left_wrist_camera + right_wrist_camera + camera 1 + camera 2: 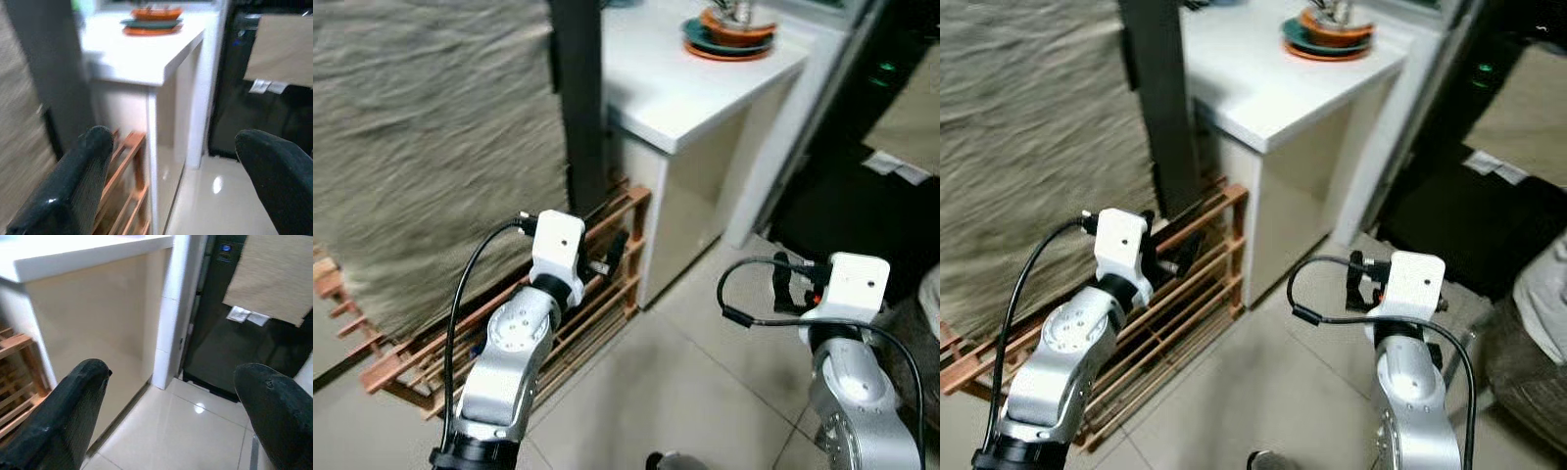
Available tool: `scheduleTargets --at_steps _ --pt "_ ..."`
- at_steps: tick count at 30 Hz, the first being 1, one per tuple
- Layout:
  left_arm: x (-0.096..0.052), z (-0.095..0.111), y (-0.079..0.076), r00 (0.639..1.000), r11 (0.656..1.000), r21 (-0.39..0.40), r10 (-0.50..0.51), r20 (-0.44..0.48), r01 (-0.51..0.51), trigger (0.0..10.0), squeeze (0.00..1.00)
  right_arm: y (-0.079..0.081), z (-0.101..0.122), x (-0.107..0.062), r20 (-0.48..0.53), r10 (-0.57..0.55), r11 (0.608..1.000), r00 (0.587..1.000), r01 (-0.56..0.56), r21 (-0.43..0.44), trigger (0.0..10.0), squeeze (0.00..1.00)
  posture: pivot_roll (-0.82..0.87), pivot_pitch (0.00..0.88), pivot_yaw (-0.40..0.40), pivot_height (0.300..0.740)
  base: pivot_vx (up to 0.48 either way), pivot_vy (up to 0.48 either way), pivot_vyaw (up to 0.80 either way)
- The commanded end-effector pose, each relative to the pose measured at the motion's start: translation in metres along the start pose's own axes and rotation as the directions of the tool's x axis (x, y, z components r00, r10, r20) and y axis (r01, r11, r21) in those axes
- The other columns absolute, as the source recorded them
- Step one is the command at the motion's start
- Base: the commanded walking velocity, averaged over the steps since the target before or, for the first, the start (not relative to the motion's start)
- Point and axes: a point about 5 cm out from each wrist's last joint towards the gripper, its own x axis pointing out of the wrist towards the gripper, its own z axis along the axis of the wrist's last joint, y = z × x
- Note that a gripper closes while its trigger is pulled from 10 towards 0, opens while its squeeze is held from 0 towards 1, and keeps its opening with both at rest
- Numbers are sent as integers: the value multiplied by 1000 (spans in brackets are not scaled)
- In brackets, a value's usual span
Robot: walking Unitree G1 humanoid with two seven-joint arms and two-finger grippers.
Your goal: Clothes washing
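Note:
Both arms are raised in front of me over a tiled floor. My left gripper (610, 255) hovers by a wooden rack, open, its fingers (93, 161) wide apart with nothing between them. My right gripper (790, 282) is held over the floor tiles, also open and empty, fingers (83, 391) spread. Ahead to the right stands a dark appliance (847, 201) with a small lit display (225, 247). A beige cloth (274, 279) hangs over its front. A pale piece of fabric (1542, 294) lies at the right edge.
A white counter (695, 93) carries stacked orange and teal dishes (729, 37). A low wooden rack (607, 284) stands against it and a dark post (578, 98). A rough beige hanging (431, 147) covers the left side. Floor tiles (685, 382) lie open between the arms.

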Motion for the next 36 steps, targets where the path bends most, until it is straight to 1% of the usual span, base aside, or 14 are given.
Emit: scheduleTargets --at_steps 1,2,4,6,7,9,10,16,17,18,20,25,28,36 --pt "3 10 6 999 1000 -4 31 18 -31 10000 1000 3 6 0 5 4 1000 1000 -4 11 10000 1000 -125 0 33 740 0 0 -800" --pt "4 14 7 999 999 -14 38 34 -38 10000 1000 5 8 1 9 10 1000 1000 -10 16 10000 1000 -123 0 34 740 0 0 -800" --pt "7 17 10 998 997 54 49 34 -51 10000 1000 7 12 3 10 11 1000 1000 -11 9 10000 1000 -121 0 34 740 0 0 -800" --pt "9 20 15 994 991 80 100 42 -103 10000 1000 11 16 4 22 35 999 999 -35 -3 10000 1000 -119 0 35 740 0 0 -800" --pt "11 20 18 992 986 106 126 30 -129 10000 0 12 18 5 18 32 999 999 -31 -18 10000 1000 -118 0 35 740 0 0 -800" --pt "12 23 22 991 989 65 129 29 -131 10000 0 18 22 7 5 55 998 998 -55 -20 10000 1000 -116 0 34 740 0 0 0" --pt "12 26 23 991 989 65 127 35 -129 10000 0 20 21 7 -9 57 998 998 -57 -3 10000 0 -114 0 34 740 307 0 0" --pt "13 32 20 994 990 93 106 32 -109 10000 0 24 26 10 -31 55 997 998 -53 53 10000 0 -110 0 32 740 361 0 0" --pt "13 32 19 995 991 95 94 31 -97 10000 0 20 31 12 10 8 1000 1000 -8 -22 10000 0 -110 0 32 740 390 0 0" --pt "13 32 19 995 991 95 94 31 -97 10000 0 20 31 12 10 8 1000 1000 -8 -22 10000 0 -110 0 32 740 390 0 0" --pt "13 33 17 996 992 95 84 29 -86 10000 0 16 39 13 85 -26 992 996 36 -119 10000 0 -112 0 31 740 412 0 0" --pt "13 37 13 997 994 90 64 38 -67 10000 0 16 39 14 31 -6 1000 1000 6 -1 10000 0 -110 0 31 740 419 0 -160" --pt "13 37 13 997 996 49 66 33 -68 10000 0 15 41 15 37 -6 1000 999 7 -10 10000 0 -110 0 29 740 420 0 -800" --pt "13 38 13 997 996 41 76 31 -77 10000 0 12 44 19 56 -20 998 998 23 -50 10000 0 -110 0 14 740 411 0 -800"
